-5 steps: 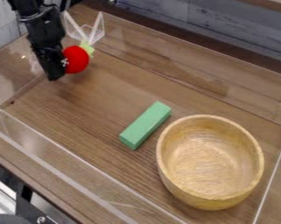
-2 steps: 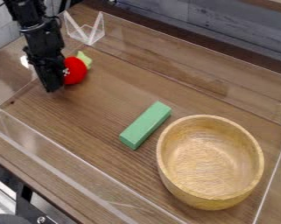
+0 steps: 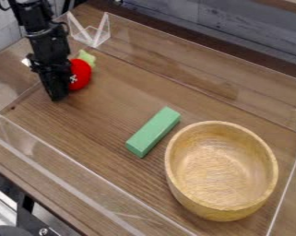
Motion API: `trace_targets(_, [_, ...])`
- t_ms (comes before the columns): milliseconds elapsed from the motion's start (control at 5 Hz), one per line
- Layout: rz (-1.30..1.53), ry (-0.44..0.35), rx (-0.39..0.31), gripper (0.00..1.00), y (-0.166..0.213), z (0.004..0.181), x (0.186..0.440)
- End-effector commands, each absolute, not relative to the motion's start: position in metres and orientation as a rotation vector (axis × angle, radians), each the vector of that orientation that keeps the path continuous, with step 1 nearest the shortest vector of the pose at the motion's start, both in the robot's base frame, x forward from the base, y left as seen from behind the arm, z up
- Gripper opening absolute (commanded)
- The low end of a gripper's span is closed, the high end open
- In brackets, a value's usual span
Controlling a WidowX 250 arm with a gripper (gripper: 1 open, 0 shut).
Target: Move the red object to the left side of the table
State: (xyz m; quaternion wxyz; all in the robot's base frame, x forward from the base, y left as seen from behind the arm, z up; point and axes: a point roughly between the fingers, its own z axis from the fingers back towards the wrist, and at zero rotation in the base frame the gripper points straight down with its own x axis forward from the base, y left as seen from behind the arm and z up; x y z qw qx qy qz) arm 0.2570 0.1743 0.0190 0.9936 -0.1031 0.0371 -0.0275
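The red toy fruit [image 3: 78, 73] sits at the far left of the tabletop [image 3: 100, 115], close to the clear acrylic wall [image 3: 15, 78] that edges that side. It is small, round and bright red, with a little green top [image 3: 88, 61] showing at its upper right. The black gripper [image 3: 54, 89] comes down on it almost vertically from above, and the fingers [image 3: 53, 81] are drawn in narrow, clamped against the fruit's left side, so the fruit is held in their grip. The tips reach down to about the level of the wood; whether the fruit rests on the surface or hangs just above it cannot be told from this view.

Near the middle of the tabletop, well apart from the fruit, lies 1 green rectangular block [image 3: 154, 132], flat and set on a diagonal. Just beside its right end stands 1 round wooden bowl [image 3: 221, 170], upright, with nothing visible in it, far larger than the fruit and filling the near right part of the wood-grain surface. The block's end comes close to the bowl's rim, though contact cannot be judged. More clear acrylic walls run along the back and the near edge.
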Motion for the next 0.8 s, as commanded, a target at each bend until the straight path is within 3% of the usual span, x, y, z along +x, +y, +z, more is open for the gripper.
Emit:
trace_targets(0, [-0.013,0.058,-0.179,0.00,0.164,0.035,0.257])
trace_targets(600, [0.155,0.116,-0.200,0.00,0.151,0.038,0.253])
